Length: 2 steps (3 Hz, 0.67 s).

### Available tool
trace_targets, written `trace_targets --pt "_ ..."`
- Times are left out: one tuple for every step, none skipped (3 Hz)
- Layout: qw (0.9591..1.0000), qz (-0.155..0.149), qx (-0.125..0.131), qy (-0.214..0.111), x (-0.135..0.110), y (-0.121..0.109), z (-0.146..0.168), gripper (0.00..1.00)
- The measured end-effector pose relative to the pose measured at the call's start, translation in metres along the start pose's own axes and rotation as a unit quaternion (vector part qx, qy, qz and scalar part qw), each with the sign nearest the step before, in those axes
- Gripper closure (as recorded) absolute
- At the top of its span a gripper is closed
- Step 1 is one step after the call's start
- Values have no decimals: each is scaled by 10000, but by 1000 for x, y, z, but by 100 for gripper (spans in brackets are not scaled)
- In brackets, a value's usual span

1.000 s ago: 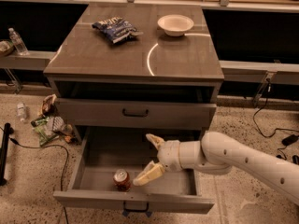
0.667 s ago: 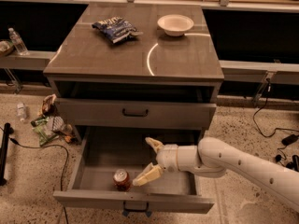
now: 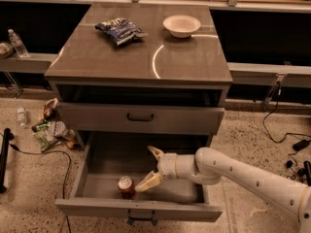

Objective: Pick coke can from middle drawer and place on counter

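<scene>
Progress stood at the approach stage. The coke can (image 3: pixel 126 187) stood upright at the near left of the open middle drawer (image 3: pixel 92 210), ungrasped. The gripper (image 3: pixel 152 168), fingers spread, sat just right of it inside the drawer. Grasp, lift and placement on the counter (image 3: pixel 107 57) were outstanding.

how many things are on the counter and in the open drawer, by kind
chip bag: 1, on the counter
bowl: 1, on the counter
coke can: 1, in the middle drawer
total: 3
claw open, inside the drawer beside the can
</scene>
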<state>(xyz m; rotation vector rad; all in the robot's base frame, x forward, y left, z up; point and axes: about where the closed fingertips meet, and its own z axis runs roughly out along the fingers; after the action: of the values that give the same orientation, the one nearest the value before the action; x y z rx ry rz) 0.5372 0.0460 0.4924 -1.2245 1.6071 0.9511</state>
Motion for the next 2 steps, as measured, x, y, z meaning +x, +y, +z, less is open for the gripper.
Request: trace_targets --pt "9988 -315 55 363 18 -7 19 0" --pt "9963 -534 70 672 35 -8 40 0"
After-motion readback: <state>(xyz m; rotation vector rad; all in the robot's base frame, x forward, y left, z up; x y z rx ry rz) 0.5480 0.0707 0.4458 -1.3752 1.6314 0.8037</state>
